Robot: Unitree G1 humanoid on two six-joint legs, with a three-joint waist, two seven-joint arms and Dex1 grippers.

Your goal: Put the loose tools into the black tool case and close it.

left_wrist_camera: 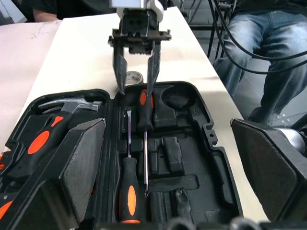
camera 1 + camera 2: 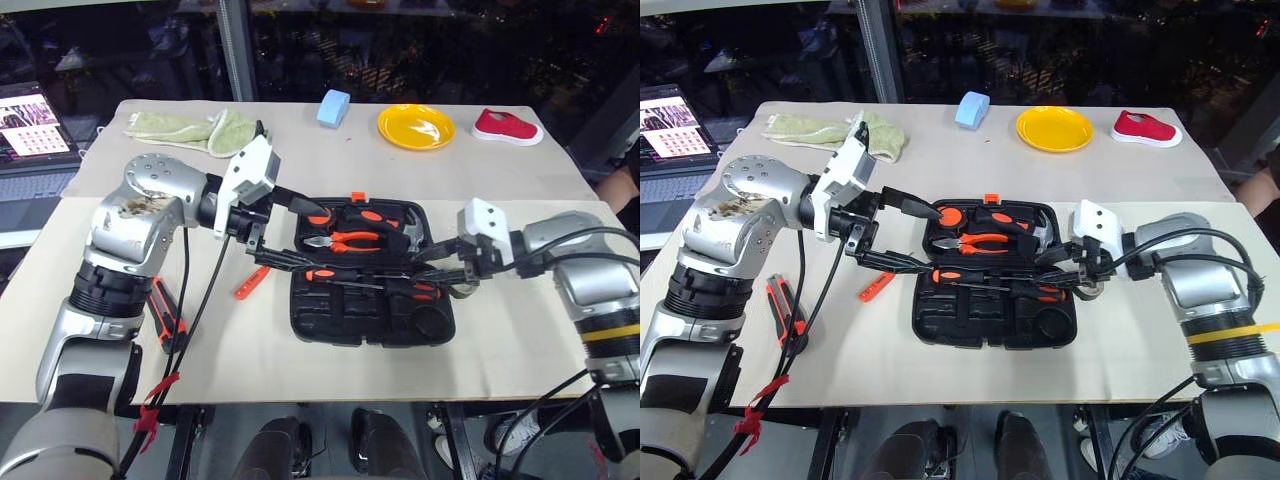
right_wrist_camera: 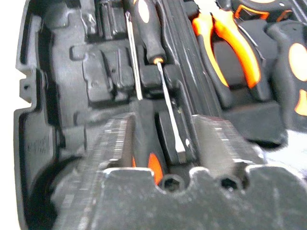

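The black tool case [image 2: 330,318] lies open at the table's middle, with pliers [image 2: 345,240] and a hammer [image 2: 405,232] in its far half. Two screwdrivers [image 1: 129,191] [image 1: 145,110] lie head to tail near the hinge. My right gripper [image 1: 135,91] is nearly closed at the case's right end, one finger on each side of a screwdriver handle. The left gripper [image 2: 305,238] is open wide above the case's left end, holding nothing. A slim orange tester [image 2: 250,282] lies left of the case. The utility knife [image 2: 165,310] is partly hidden by my left arm. The tape roll [image 1: 133,76] sits behind the right gripper.
Along the table's far edge are a green cloth [image 2: 190,127], a blue sponge [image 2: 333,107], a yellow plate [image 2: 416,126] and a red shoe [image 2: 507,127]. A laptop [image 2: 35,125] stands off the table's left. A person in jeans [image 1: 259,43] sits off the near edge, toward the right.
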